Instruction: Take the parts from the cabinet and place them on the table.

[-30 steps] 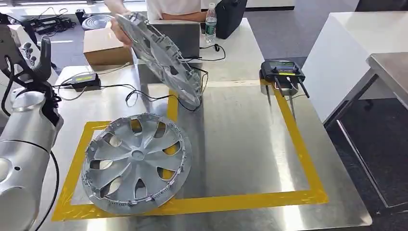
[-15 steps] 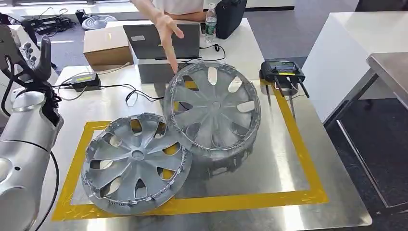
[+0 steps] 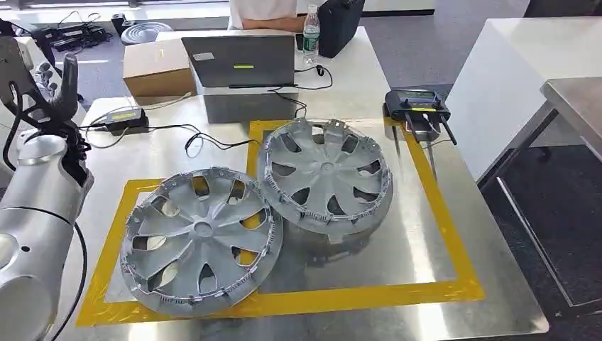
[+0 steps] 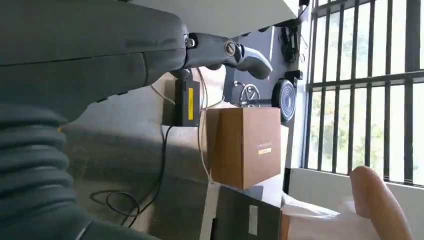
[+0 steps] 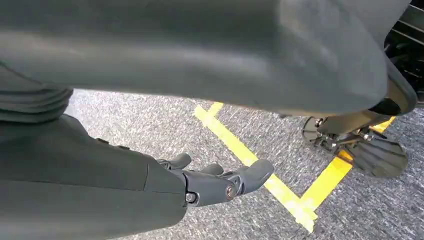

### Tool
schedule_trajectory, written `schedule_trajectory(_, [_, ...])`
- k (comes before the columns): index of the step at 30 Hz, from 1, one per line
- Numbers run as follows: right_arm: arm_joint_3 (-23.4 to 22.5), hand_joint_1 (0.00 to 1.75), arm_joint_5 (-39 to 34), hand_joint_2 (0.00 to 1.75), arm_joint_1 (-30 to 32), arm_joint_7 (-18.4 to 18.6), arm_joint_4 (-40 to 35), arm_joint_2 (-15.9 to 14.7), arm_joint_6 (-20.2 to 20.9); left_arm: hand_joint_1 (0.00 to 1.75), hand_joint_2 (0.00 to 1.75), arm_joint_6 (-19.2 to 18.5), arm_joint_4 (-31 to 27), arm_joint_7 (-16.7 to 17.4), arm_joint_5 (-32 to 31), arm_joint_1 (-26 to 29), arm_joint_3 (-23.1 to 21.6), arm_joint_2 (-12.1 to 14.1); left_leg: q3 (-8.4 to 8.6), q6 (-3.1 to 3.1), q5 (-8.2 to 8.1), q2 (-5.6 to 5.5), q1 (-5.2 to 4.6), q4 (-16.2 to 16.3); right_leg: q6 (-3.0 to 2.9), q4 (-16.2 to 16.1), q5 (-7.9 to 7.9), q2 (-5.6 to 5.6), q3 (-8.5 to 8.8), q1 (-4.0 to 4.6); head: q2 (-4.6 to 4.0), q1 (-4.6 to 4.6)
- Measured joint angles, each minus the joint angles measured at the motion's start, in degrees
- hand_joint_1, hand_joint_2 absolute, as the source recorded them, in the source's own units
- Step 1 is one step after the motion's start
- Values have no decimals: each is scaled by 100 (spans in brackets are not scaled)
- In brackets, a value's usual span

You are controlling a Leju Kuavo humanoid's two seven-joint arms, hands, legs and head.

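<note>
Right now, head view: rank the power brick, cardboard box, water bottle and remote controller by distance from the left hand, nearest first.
Measured from the left hand, raised at the table's left edge:
1. Power brick, just right of the hand.
2. Cardboard box, behind the brick, beside the laptop.
3. Water bottle, far side, past the laptop.
4. Remote controller, right edge of the table.

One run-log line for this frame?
two hubcaps on table | left robot hand open | right robot hand open, hanging
</note>
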Motion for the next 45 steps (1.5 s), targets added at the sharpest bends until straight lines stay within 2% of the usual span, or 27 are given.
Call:
schedule_trajectory(8, [2, 0, 0, 0, -1, 0, 0, 0, 0, 0, 0, -15, 0, 9, -11, 23, 0, 42, 1, 0, 0, 0, 0, 0, 0, 0, 0, 0, 0, 0, 0, 2])
schedule_trajectory(14, [2, 0, 2, 0, -2, 0, 0, 0, 0, 0, 0, -142, -2, -188, -136, 27, -44, 50, 1, 0, 0, -1, 0, 0, 0, 0, 0, -1, 0, 0, 0, 2])
schedule_trajectory(19, [2, 0, 4, 0, -5, -2, 0, 0, 0, 0, 0, -140, -2, -188, -138, 26, -57, 50, 2, 0, 0, 0, 0, 0, 1, 0, 2, 0, 0, 0, 0, 2])
schedule_trajectory(24, [0, 0, 2, 0, -14, -9, 0, 0, 0, 0, 0, -125, -2, -216, -133, 24, -83, 55, -2, 33, -14, -1, -52, 11, 35, -4, 10, 0, 4, -37, 0, 2])
schedule_trajectory(28, [0, 0, 2, 0, -17, -9, 0, 0, 0, 0, 0, -98, -9, -232, -131, 19, -85, 61, -9, 106, -24, 0, -104, 16, 102, -22, 19, 0, 11, -87, 0, 0])
schedule_trajectory(29, [0, 0, 2, 0, -18, -9, 0, -2, 0, 0, 0, -96, -15, -236, -131, 14, -85, 63, 18, 133, 12, 3, -101, -4, 132, -38, 42, 3, 20, -84, 0, -2])
schedule_trajectory(30, [0, 0, 2, 0, -19, -9, 0, -7, 0, 0, 0, -94, -24, -240, -131, 13, -85, 61, 51, 159, 82, 19, -27, -77, 141, 2, 23, -1, 3, -94, 0, 0])
schedule_trajectory(31, [0, 0, 4, 0, -30, -9, 0, -9, 0, 0, 0, -94, -28, -243, -131, 5, -87, 17, 61, 180, 100, 25, -26, -99, 139, 115, -119, -38, -32, -79, 0, 2])
schedule_trajectory(32, [0, 0, 2, 0, -54, -9, 0, -18, 0, 0, 0, -92, -37, -249, -131, -4, -87, 31, 50, 208, 119, 48, -16, -103, 141, 470, -411, -52, -180, -70, 0, 7])
schedule_trajectory(34, [0, 0, 9, 0, -79, -7, 0, -15, 0, 0, 0, -90, -35, -249, -131, 7, -87, 24, 17, 206, 126, 77, -16, -98, 162, 1376, -899, -62, -525, -77, 0, 4])
schedule_trajectory(35, [0, 0, 13, 0, -91, -4, 0, -15, 0, 0, 0, -92, -31, -249, -131, 22, -87, 11, -2, 192, 139, 79, -15, -95, 173, 1694, -1007, -69, -634, -80, 0, 4])
schedule_trajectory(36, [0, 0, 17, 0, -105, -4, 0, -15, 0, 0, 0, -94, -28, -247, -131, 43, -87, 4, -20, 173, 152, 79, -4, -93, 183, 1733, -969, -77, -612, -95, 0, 4])
schedule_trajectory(37, [2, 0, 17, 0, -120, -4, 0, -17, 0, 0, 0, -96, -22, -240, -131, 52, -87, -2, -43, 148, 168, 77, 13, -83, 195, 1514, -833, -84, -462, -107, 0, 4])
schedule_trajectory(39, [2, 0, 15, 0, -150, -7, 0, -15, 0, 0, 0, -101, -22, -232, -133, 43, -90, -2, -104, 81, 197, 70, 67, -36, 225, 520, -465, -92, 149, -136, 0, 4])
schedule_trajectory(40, [0, 0, 13, 0, -173, -7, 0, -15, 0, 0, 0, -103, -26, -232, -133, 29, -90, -8, -131, 27, 206, 68, 71, 3, 232, 60, -499, -87, 369, -155, 0, 4])
schedule_trajectory(41, [2, 0, 11, 0, -180, -9, 0, -13, 0, 0, 0, -103, -37, -230, -136, 31, -90, -2, -153, -32, 224, 46, 67, -11, 170, 247, -358, -44, 349, -84, 0, 11])
schedule_trajectory(43, [0, 0, 4, 0, -214, -4, 0, -13, 0, 0, 0, -118, -35, -234, -140, 12, -98, -13, -159, -138, 260, 26, 57, -1, 38, 200, -412, -37, 305, -72, 0, -2])
schedule_trajectory(44, [2, 0, 0, 0, -242, -9, 0, -13, 0, 0, 0, -120, -37, -227, -140, 13, -101, -18, -154, -190, 293, 19, 67, -41, -7, 189, -399, -40, 289, -56, 0, -4])
schedule_trajectory(45, [2, 0, 0, 0, -262, -9, 0, -13, 0, 0, 0, -129, -35, -225, -142, 19, -103, -13, -188, -228, 306, 17, 80, -38, -89, 132, -322, -58, 280, -93, 0, -7])
